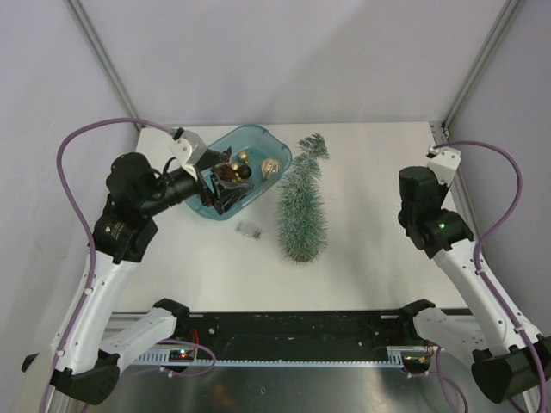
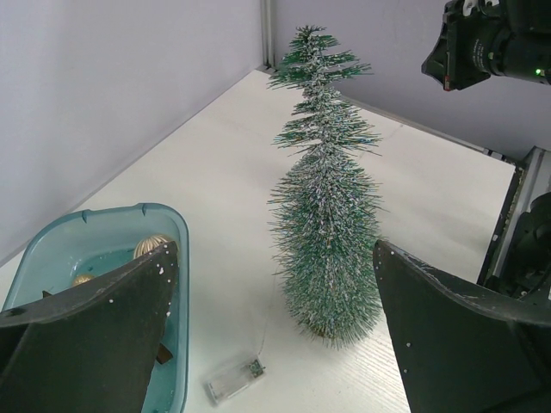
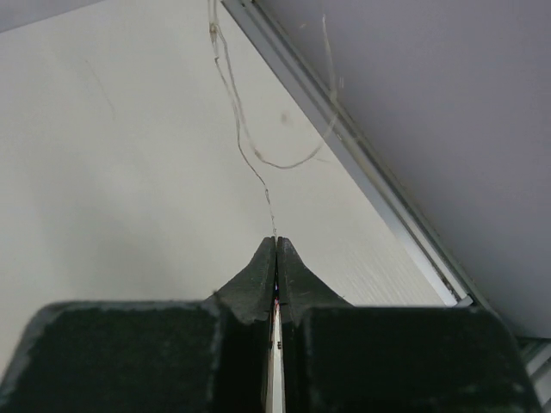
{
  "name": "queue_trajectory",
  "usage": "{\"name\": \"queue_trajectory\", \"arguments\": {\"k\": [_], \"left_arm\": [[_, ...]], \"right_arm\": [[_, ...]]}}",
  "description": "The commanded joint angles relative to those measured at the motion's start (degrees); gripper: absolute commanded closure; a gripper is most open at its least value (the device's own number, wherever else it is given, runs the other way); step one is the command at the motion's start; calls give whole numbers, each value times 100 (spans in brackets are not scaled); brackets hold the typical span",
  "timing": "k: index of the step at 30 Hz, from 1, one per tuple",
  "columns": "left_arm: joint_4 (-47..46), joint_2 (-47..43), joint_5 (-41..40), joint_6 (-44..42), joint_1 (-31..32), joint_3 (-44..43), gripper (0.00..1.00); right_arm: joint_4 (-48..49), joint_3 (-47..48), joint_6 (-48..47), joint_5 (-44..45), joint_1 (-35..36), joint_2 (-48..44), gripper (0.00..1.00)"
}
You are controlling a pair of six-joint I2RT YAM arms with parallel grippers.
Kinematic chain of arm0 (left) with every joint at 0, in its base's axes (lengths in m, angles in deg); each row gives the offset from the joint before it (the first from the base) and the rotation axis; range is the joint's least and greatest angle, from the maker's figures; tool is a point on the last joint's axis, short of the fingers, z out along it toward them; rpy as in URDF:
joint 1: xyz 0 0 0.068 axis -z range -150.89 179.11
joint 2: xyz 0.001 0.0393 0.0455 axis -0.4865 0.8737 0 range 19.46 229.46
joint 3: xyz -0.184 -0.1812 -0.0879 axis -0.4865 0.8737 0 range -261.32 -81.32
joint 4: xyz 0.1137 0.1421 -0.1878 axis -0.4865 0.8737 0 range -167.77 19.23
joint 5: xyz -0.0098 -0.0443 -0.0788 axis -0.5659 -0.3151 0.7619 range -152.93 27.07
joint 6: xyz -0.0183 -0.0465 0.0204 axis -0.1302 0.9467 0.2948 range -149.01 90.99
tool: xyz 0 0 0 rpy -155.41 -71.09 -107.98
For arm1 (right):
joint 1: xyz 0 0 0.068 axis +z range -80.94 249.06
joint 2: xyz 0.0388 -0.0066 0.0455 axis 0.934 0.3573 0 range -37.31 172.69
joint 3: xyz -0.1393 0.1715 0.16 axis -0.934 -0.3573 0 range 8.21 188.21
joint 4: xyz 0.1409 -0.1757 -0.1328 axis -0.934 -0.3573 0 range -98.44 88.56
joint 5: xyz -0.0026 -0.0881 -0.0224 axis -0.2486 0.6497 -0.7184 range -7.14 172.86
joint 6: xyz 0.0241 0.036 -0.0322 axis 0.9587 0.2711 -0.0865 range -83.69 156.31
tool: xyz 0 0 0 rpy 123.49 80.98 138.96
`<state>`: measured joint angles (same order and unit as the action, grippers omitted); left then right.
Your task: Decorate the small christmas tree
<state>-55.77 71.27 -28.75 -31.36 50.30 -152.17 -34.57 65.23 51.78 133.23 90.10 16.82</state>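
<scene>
Clamps right gripper (image 3: pixel 275 245) jaws tight on a thin wire (image 3: pixel 241 146), looping away over the white table (image 3: pixel 112 172) toward the wall rail (image 3: pixel 362 155). Holds left gripper (image 1: pixel 222 188) jaws spread wide, grasping nothing, over one end of the teal tub (image 1: pixel 258 136) with gold baubles (image 1: pixel 271 166) inside. Shows the small christmas tree (image 1: pixel 301 211) upright on the table just right of the tub, apart from both grippers, a small clear battery box (image 1: pixel 250 230) lying near its base.
</scene>
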Motion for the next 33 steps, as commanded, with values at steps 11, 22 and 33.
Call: {"name": "queue_trajectory", "arguments": {"k": [11,22,33], "left_arm": [[-86,-133,-95,181,65,-118,1],[-81,-40,-441,361,140,-79,4],[-89,33,-691,264,252,57,5]], "right_arm": [[-1878,78,1381,942,2048,-1006,100],[-2806,135,2905,1890,7009,-1270,100],[-2182,633,2644,3143,9337,242,100]]}}
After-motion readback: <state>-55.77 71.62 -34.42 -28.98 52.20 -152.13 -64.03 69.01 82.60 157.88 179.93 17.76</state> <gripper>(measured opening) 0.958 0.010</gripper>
